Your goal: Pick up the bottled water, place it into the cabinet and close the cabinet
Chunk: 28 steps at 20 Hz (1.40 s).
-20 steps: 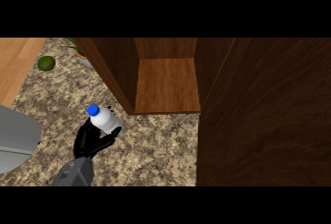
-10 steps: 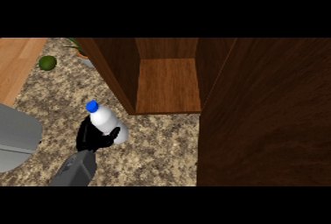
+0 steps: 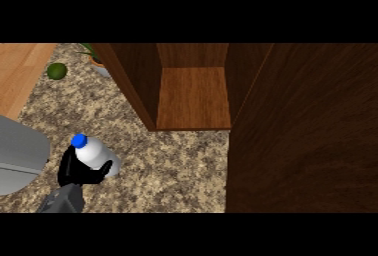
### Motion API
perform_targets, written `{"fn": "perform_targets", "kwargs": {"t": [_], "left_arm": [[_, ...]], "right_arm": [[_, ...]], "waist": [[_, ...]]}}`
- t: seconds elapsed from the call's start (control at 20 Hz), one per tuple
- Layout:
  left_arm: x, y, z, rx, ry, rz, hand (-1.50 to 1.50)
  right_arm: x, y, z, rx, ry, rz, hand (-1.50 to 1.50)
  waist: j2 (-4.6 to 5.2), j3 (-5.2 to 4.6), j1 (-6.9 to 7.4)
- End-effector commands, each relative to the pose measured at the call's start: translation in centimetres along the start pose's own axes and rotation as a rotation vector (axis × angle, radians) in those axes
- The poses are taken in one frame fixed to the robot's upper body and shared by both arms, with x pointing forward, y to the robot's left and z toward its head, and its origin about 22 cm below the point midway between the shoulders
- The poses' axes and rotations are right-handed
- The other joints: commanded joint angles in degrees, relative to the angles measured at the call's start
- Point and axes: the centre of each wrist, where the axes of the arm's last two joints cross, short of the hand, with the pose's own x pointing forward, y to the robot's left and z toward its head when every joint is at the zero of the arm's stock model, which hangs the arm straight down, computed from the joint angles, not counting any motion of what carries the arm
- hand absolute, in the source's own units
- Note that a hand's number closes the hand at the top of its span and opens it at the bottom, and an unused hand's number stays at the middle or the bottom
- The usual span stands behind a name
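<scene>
The bottled water (image 3: pixel 96 154), a pale bottle with a blue cap, is upright over the speckled counter at the lower left. My left hand (image 3: pixel 74 172) is curled round its lower part from the left and the near side, and its base shows past the thumb. The wooden cabinet (image 3: pixel 193 97) stands open up and to the right of the bottle, its shelf bare. Its open door (image 3: pixel 303 130) fills the right side of the view. The bottle is outside the cabinet, left of and below its front edge. My right hand does not show.
A grey appliance (image 3: pixel 18 155) sits at the left edge, close to my hand. A green round fruit (image 3: pixel 57 70) and a potted plant (image 3: pixel 94 56) lie at the back left. A light wooden surface (image 3: pixel 18 70) covers the upper left corner.
My left hand has carried the bottle down and to the left, a little farther from the cabinet's opening. The cabinet and door have not moved.
</scene>
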Motion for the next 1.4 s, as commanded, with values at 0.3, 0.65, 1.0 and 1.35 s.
{"fn": "perform_targets", "kwargs": {"t": [0.3, 0.65, 1.0, 1.35], "left_arm": [[0.5, -4.7, -1.1, -0.143, -0.048, -0.001, 1.5], [2.2, -9.8, -2.4, -0.193, -0.04, -0.001, 1.5], [4.5, -17.5, -3.6, -0.221, -0.062, -0.047, 1.5], [7.1, -23.2, -5.2, -0.167, -0.098, -0.102, 1.5]], "right_arm": [[3.4, 1.6, 0.1, 0.016, -0.061, -0.019, -1.5], [3.9, 1.9, 0.3, 0.018, -0.084, -0.003, -1.5], [3.9, 1.9, 0.3, 0.039, -0.081, -0.017, -1.5], [3.5, 1.4, 0.1, 0.04, -0.094, -0.007, -1.5]], "waist": [[-0.42, 0.19, 1.13], [-0.48, 0.17, 0.89], [-0.29, 0.09, 0.08], [-0.17, 0.07, -0.91]]}}
